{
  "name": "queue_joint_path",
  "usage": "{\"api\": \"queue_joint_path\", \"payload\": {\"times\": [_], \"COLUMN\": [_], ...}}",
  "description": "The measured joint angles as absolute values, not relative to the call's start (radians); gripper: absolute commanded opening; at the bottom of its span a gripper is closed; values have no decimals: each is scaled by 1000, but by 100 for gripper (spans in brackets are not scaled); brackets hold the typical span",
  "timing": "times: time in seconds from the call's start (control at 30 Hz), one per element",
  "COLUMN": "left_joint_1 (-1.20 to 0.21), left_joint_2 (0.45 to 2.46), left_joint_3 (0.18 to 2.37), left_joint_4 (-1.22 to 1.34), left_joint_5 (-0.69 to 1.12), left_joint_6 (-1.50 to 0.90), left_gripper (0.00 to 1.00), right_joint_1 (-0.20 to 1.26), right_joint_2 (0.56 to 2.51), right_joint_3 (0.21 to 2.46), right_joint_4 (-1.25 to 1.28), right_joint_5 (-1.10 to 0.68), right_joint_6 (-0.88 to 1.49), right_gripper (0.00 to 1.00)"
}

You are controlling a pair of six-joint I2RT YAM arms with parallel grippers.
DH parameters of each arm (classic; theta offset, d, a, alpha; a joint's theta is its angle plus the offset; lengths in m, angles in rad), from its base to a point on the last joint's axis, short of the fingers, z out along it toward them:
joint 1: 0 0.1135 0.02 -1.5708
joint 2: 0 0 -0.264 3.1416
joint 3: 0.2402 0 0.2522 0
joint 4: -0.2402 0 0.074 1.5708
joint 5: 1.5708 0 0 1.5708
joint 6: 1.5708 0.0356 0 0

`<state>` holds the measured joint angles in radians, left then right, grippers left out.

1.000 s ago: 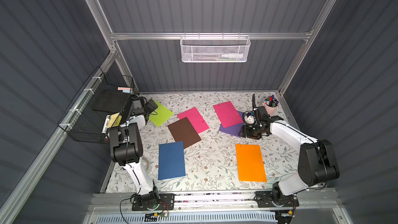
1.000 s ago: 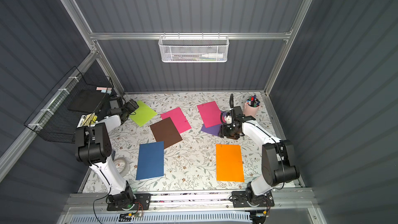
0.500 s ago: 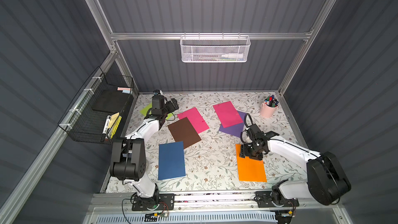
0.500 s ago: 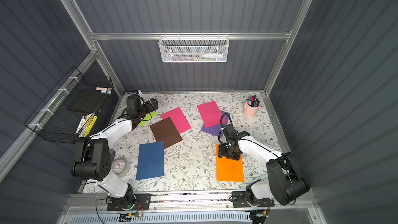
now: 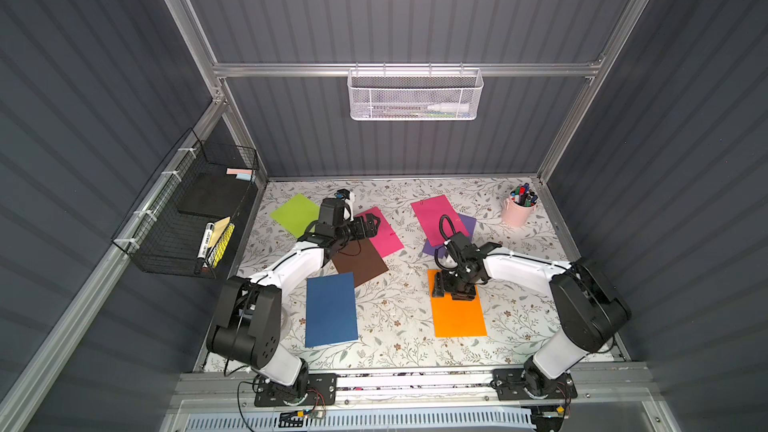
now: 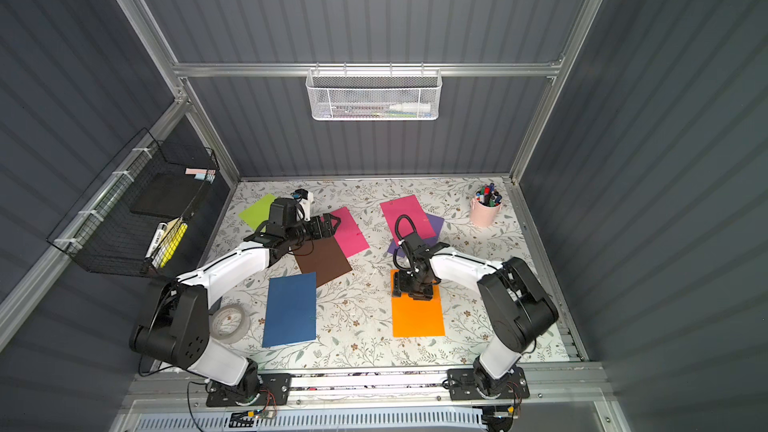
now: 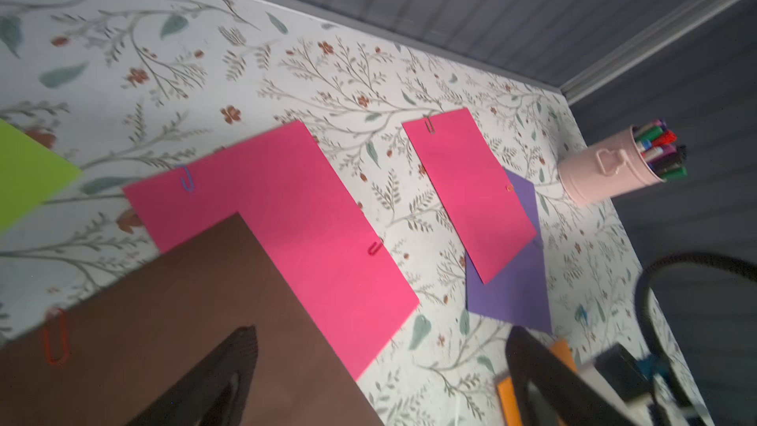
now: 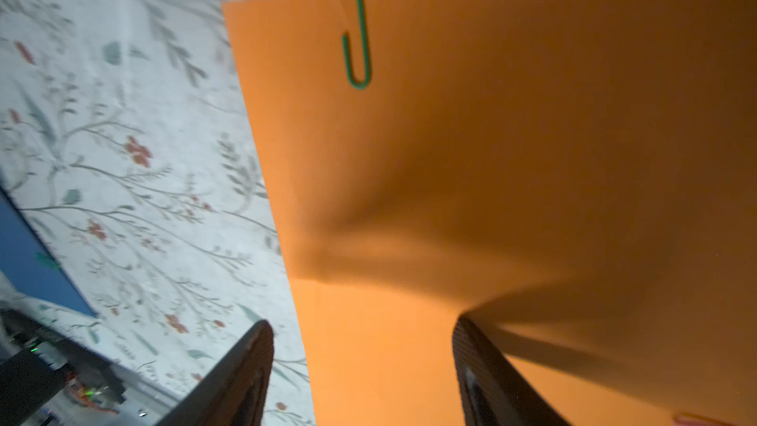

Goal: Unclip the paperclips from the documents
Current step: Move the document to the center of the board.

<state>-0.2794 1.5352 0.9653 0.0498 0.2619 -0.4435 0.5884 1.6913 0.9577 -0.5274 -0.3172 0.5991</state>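
Right gripper [image 8: 362,323] hangs over the orange sheet [image 8: 532,116], jaws apart and empty. A green clip [image 8: 357,34] sits on that sheet's edge. Left gripper [image 7: 383,329], jaws wide, is well apart from it.

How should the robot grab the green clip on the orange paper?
Likely pinch the green clip across its narrow sides, coming down from above, then slide it outward over the orange sheet's edge. It lies flat, long and thin, hooked over that edge, so only its sides offer a hold. The right end effector is open above that sheet.
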Motion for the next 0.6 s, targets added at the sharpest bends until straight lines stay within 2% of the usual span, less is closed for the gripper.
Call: {"api": "queue_joint_path", "payload": {"times": [0.3,0.43,0.6], "left_joint_1": [-402,-488,-561], "left_joint_2": [1519,1567,1649], "left_joint_3": [918,918,918], "left_joint_4": [23,23,9], "left_joint_5": [301,325,373], "left_joint_6": [-456,-456,-463], "left_gripper": [92,89,79], "right_joint_1": [631,628,602], "right_joint_2": [1789,1724,1558], "right_joint_3": [1063,1081,1073], "right_joint_4": [-406,-449,-532], "right_joint_5": [-401,-384,-326], "right_joint_6": [686,687,659], "right_gripper": [72,73,78]}}
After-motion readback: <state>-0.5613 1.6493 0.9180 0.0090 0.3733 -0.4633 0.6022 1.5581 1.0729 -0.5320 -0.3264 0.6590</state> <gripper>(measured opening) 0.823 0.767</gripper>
